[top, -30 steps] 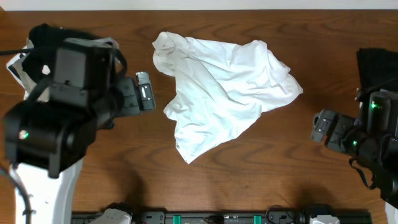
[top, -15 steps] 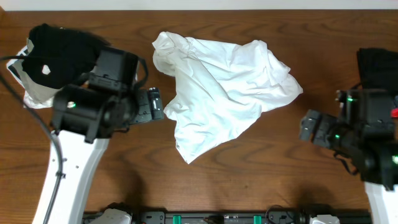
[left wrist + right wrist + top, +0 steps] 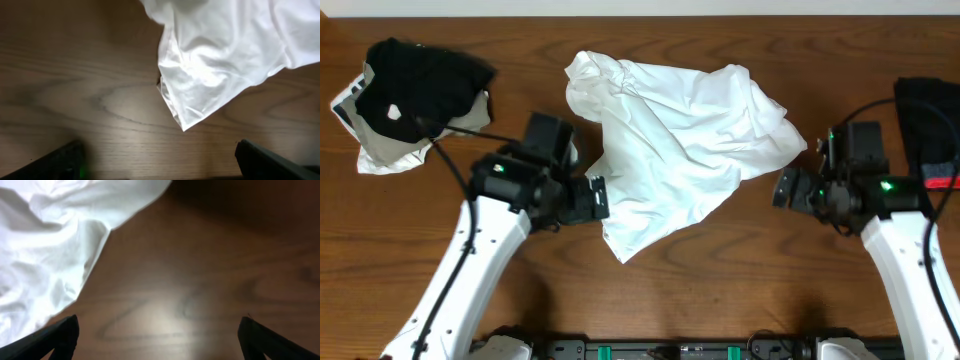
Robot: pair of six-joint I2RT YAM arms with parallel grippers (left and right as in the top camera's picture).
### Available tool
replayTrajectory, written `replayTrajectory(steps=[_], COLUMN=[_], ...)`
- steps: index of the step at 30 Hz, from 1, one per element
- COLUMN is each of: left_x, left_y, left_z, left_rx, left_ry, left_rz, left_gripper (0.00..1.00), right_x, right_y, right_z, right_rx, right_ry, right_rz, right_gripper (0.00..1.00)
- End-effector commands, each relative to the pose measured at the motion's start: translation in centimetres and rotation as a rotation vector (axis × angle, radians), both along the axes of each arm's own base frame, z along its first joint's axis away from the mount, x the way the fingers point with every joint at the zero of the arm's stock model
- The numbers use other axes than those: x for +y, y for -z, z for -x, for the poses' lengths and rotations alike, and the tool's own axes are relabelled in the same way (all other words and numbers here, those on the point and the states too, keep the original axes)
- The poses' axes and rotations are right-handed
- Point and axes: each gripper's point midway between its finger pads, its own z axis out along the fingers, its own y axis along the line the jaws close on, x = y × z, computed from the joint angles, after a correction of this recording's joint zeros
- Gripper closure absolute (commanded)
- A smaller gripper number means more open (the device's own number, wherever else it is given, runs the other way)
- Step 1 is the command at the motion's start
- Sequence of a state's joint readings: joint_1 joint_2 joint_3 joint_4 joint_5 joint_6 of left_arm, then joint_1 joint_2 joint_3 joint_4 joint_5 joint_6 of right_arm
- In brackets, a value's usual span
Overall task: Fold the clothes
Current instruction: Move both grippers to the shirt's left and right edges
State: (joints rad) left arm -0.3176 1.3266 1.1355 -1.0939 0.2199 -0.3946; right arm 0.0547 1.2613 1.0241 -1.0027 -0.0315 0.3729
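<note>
The clothes are one white T-shirt [image 3: 680, 140], crumpled in a heap at the middle of the wooden table; no print shows. My left gripper [image 3: 597, 197] is open at the shirt's lower left edge. In the left wrist view a pointed corner of the shirt [image 3: 215, 60] lies ahead of the open left gripper [image 3: 160, 167], with bare wood between the fingers [image 3: 62, 161]. My right gripper [image 3: 784, 188] is open just below the shirt's right corner. The right wrist view shows the shirt [image 3: 50, 245] at the upper left and only wood between the right gripper's [image 3: 160, 345] fingertips [image 3: 272, 342].
A black garment with a white spot [image 3: 420, 75] lies on a pale cloth [image 3: 380, 150] at the far left. Another black garment with red trim [image 3: 928, 115] sits at the right edge, behind my right arm. Bare wood runs along the front of the table.
Both arms have come in toward the shirt. The left one moved right and down, uncovering the black garment at the far left; the right one moved left. Both grippers stayed open.
</note>
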Motion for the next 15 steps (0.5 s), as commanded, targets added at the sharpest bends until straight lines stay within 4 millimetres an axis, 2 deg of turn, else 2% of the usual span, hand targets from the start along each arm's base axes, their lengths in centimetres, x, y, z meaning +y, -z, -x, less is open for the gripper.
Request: replayTrajectory(steps=[1, 8, 15], left_x=[-1.3, -3.4, -6.5], left_y=[1.7, 4.5, 7.3], left_z=[1.3, 3.5, 4.9], left_rx=[0.05, 0.116, 0.14], left_ry=[-0.004, -0.021, 0.045], left_rz=[0.029, 0.022, 0.106], left_gripper=[0.02, 0.02, 0.02], right_x=[0.3, 1.9, 1.9], right_y=[1.0, 1.8, 1.8], right_z=[-0.8, -2.1, -2.1], right_rx=[0.015, 0.009, 0.009], right_ry=[-0.017, -0.046, -0.048], right_rz=[-0.012, -0.098, -0.101], right_gripper=[0.01, 0.01, 0.01])
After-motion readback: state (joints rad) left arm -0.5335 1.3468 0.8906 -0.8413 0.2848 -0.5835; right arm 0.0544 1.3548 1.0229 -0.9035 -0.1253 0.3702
